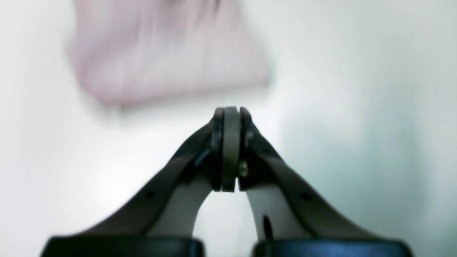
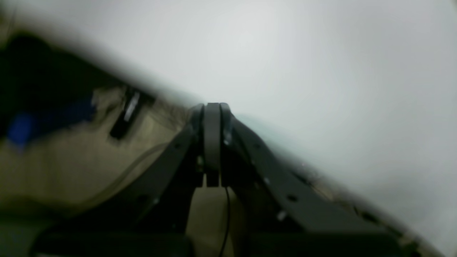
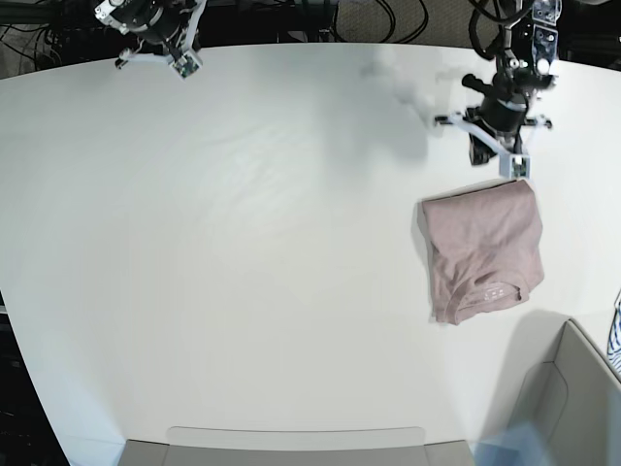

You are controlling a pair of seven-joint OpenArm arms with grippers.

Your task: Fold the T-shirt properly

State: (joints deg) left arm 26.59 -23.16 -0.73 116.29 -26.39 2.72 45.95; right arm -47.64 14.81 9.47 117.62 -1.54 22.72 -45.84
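The white table (image 3: 243, 243) fills nearly all of the base view, bare but for 1 garment toward that view's right side. At the lower right corner sits a grey bin (image 3: 558, 408), with a sliver of striped cloth (image 3: 615, 340) at the frame edge beside it.

The T-shirt (image 3: 485, 250) lies flat as a compact, roughly square packet, neck label up near its lower edge, sleeves tucked out of sight. It looks folded already, edges fairly even, with a slight wrinkle along its left side.

The left hand (image 3: 515, 167) hovers just above the packet's top edge, apart from the cloth. In its wrist view the T-shirt is a blurred pink shape ahead of the tips, and the 2 fingers (image 1: 231, 150) are pressed together on nothing. The right hand (image 3: 181, 64) is well apart, at the far table edge in the upper left of the base view; its wrist view is smeared but shows its fingers (image 2: 212, 142) pressed together too, holding nothing.

Judging from this, the folding is all but done and the step in hand is clearing away. To do it well, the left arm should lift straight up and back from the cloth so no fingertip snags the top hem and drags the packet open.
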